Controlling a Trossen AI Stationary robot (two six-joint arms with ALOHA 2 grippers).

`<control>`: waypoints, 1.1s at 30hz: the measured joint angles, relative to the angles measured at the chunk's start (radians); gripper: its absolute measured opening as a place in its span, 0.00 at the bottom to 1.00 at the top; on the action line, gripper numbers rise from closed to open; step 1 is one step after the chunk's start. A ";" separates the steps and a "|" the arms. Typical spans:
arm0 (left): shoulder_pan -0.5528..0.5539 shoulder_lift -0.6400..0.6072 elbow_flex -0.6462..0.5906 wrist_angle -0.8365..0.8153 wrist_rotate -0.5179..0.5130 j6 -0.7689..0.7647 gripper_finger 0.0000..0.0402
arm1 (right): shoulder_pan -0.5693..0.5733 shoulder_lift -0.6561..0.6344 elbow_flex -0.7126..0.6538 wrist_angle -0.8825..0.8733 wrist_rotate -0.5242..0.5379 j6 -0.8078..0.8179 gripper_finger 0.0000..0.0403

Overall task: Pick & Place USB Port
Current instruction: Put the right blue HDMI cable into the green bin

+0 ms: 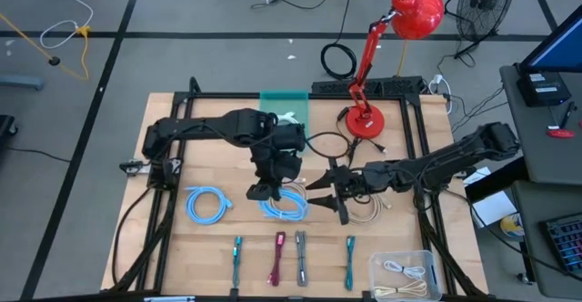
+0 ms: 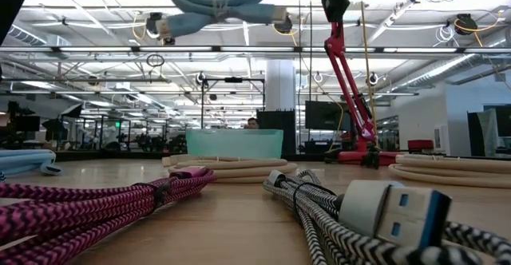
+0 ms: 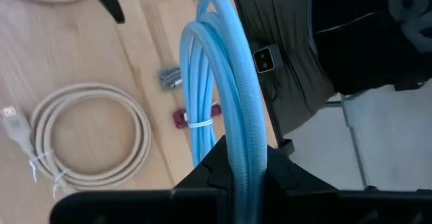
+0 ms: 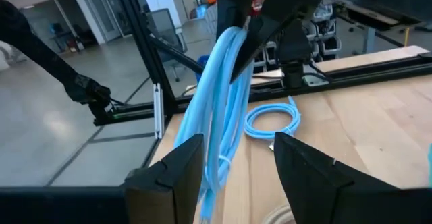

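A light-blue coiled USB cable (image 1: 285, 204) hangs over the table's middle, and my left gripper (image 1: 265, 193) is shut on it. The low view shows it (image 2: 223, 9) well above the table. My right gripper (image 1: 326, 197) stands open just right of it, level and pointing left. In the right wrist view the cable (image 4: 219, 109) hangs just ahead of that gripper's gap (image 4: 239, 163), nearer one finger. A second blue coil (image 1: 207, 204) lies flat on the table to the left. My left gripper pinches several strands of the blue coil together at the coil's upper end (image 3: 239, 140) between its two fingers. The fingers slant down from the far left. The coil is drawn into a long loop, hangs below them, and is clear of the table.
A beige coil (image 1: 364, 209) lies under my right gripper. Several bundled cables lie in a row near the front edge (image 1: 289, 258). A clear box with white cables (image 1: 405, 275) stands front right. At the back are a green bin (image 1: 285, 106) and a red lamp (image 1: 366, 120).
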 joint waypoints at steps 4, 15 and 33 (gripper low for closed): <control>0.004 0.000 0.000 0.006 -0.007 -0.007 0.07 | -0.009 0.010 0.000 0.026 -0.049 0.021 0.43; 0.045 0.000 -0.001 0.047 -0.027 -0.018 0.07 | 0.002 0.010 0.000 0.065 -0.070 0.025 0.43; 0.045 0.000 -0.001 0.016 -0.064 -0.053 0.07 | 0.007 0.006 0.000 0.047 -0.070 0.025 0.43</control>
